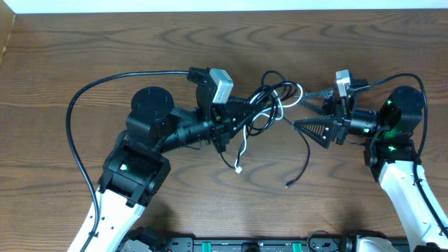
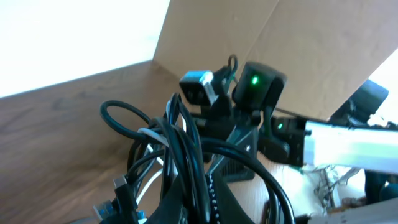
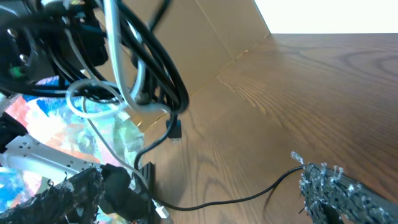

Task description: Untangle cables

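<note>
Dark wood-grain surface (image 1: 84, 49) fills the overhead view, with one arm reaching in from each lower corner. The cables (image 1: 269, 103) sit near the middle as a tangled bunch of black loops with one white cord (image 1: 278, 112) threaded through. The left fingers (image 1: 243, 113) are pressed together, pinching the near edge of that bunch. The right fingers (image 1: 313, 129) are spread wide just beside its other edge, gripping nothing. Two loose tails run toward the bottom of the view: the white one ends in a small plug (image 1: 239, 170), and a black one ends in another plug (image 1: 288, 183) farther right.

From the left wrist, the cables (image 2: 180, 143) crowd the foreground, rising out of the pinch at the bottom edge. Behind them is the right arm (image 2: 255, 84), showing a green light, in front of a cardboard panel (image 2: 298, 43).

From the right wrist, the cables (image 3: 146, 68) hang at the upper left, clear of the surface (image 3: 323, 81), with a black plug (image 3: 175, 130) dangling beneath. The right fingers (image 3: 339, 190) stand far apart at the lower corners, and a thin black tail (image 3: 236, 199) lies on the wood between them.
</note>
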Controlling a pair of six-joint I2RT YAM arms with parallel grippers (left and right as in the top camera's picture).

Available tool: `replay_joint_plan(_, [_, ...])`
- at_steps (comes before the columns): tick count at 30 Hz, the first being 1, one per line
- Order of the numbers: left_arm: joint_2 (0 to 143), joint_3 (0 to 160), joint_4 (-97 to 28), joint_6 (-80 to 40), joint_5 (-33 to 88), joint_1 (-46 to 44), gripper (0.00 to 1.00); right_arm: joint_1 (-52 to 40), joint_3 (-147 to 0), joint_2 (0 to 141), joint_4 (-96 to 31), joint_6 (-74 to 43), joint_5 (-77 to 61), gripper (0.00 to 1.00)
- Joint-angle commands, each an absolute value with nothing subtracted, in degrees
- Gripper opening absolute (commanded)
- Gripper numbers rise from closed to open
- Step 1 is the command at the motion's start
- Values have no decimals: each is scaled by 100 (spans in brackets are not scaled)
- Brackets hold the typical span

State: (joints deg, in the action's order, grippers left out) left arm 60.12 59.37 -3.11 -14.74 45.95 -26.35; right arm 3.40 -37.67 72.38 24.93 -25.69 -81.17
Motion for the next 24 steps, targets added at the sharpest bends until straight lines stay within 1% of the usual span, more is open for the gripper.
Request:
replay_joint_plan(1, [6012, 6023, -104, -1837, 4565, -2611, 8, 220, -3776, 7266, 2508, -2633, -8003, 99])
replay_joint_plan(9, [6027, 6023, -56, -2051, 4604, -2626, 8, -154, -3776, 7266, 2692, -2637, -7579, 99])
replay_joint_plan(19, [6139, 6023, -51, -2049, 4602, -3083, 8, -572, -3776, 7266, 3063, -3352, -6512, 99])
replay_joint_plan(24, [6250, 6023, -51, -2049, 4606, -3343, 7, -648, -3776, 7266, 3065, -3428, -6132, 99])
